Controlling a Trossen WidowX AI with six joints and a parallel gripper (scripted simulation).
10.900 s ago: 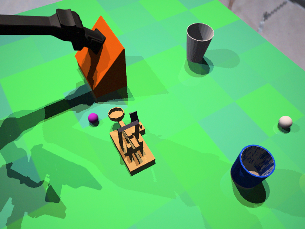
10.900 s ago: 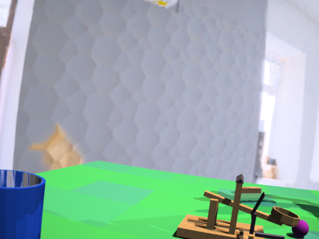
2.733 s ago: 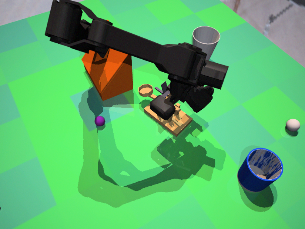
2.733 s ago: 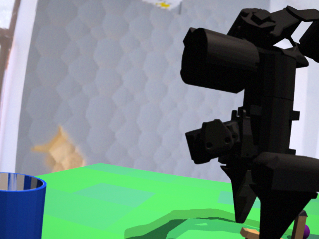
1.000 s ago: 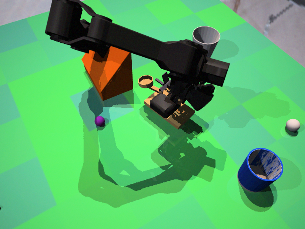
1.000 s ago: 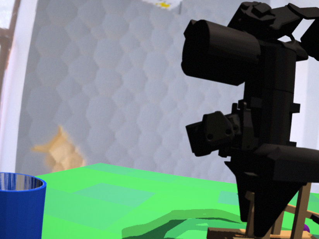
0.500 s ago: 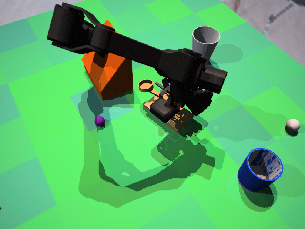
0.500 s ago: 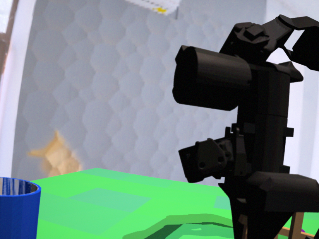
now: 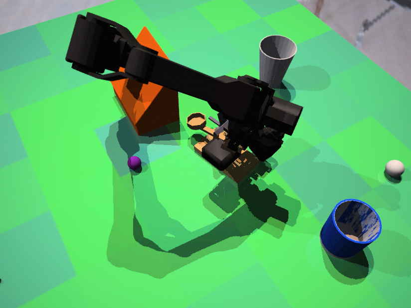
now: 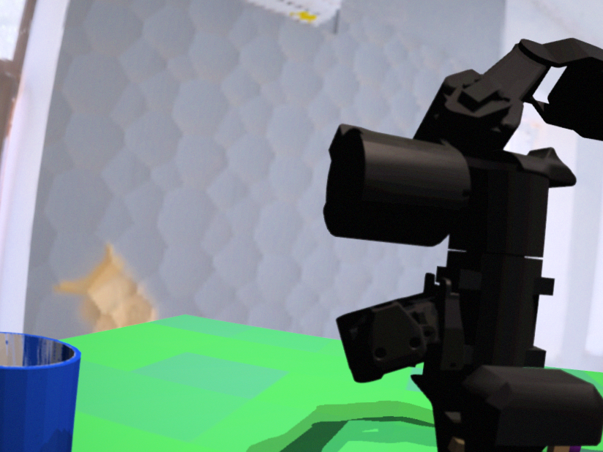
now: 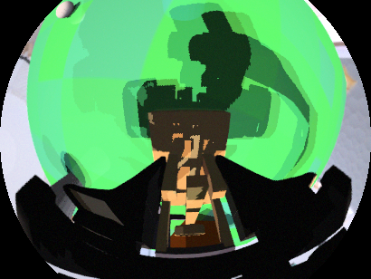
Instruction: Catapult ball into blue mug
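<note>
The wooden catapult [image 9: 244, 164] [image 11: 190, 120] stands on the green checkered surface. Its round launching cup [image 9: 196, 121] is empty and at the end toward the orange block; its other end points to the lower right in the top view. My gripper [image 11: 190, 160] is over the catapult, shut on its frame, with one finger on each side; the fingertips are mostly hidden in the top and exterior views. A purple ball [image 9: 134, 162] lies left of the catapult. A white ball [image 9: 394, 168] [image 11: 65, 9] lies at the far right. The blue mug [image 9: 333, 233] [image 10: 36, 408] stands upright at lower right, with no ball visible inside.
An orange block [image 9: 149, 114] with sloped faces stands behind and left of the catapult, partly hidden by the arm. A grey tapered cup [image 9: 273, 71] stands behind the catapult, beyond the wrist. The arm reaches in from the upper left in the top view.
</note>
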